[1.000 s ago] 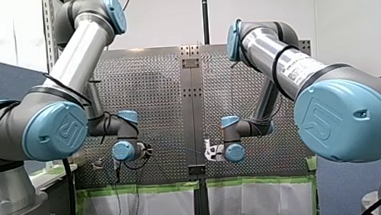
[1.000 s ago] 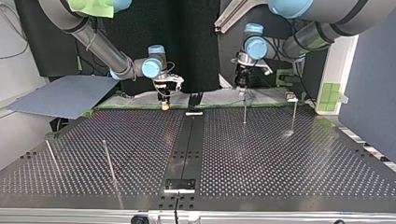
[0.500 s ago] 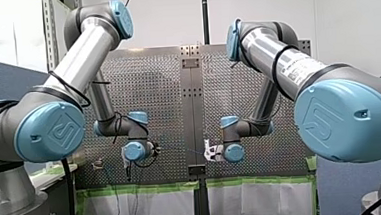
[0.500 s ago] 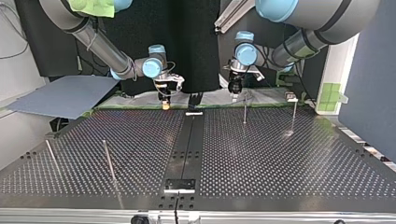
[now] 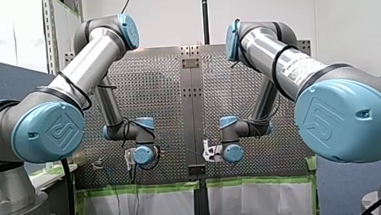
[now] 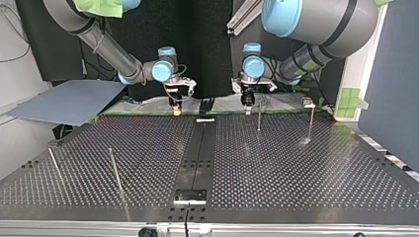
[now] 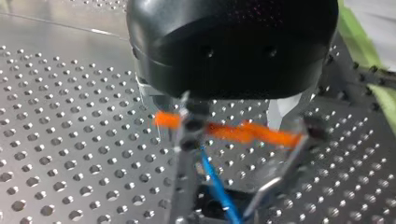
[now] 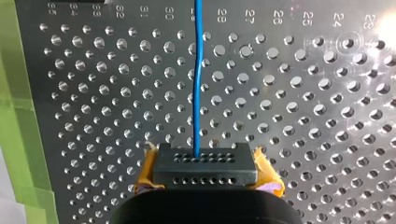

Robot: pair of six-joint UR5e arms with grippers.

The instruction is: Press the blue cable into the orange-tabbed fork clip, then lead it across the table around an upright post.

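Blue cable point(image 8: 198, 70), thin, light and limp, probably slippery. It stretches over the perforated table point(image 8: 303, 116) into my right pincer point(image 8: 205, 168), which is clenched on it. It also passes my left pincer point(image 7: 215, 210), grip indiscernible. Best held close to the stretch being seated.

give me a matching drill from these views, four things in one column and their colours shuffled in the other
Things:
1. cable
2. tape along the table's edge
3. pads of my right tool
4. upright post

Colours:
a. green
b. metal grey
c. blue
d. yellow

Pairs: 1-c, 2-a, 3-d, 4-b
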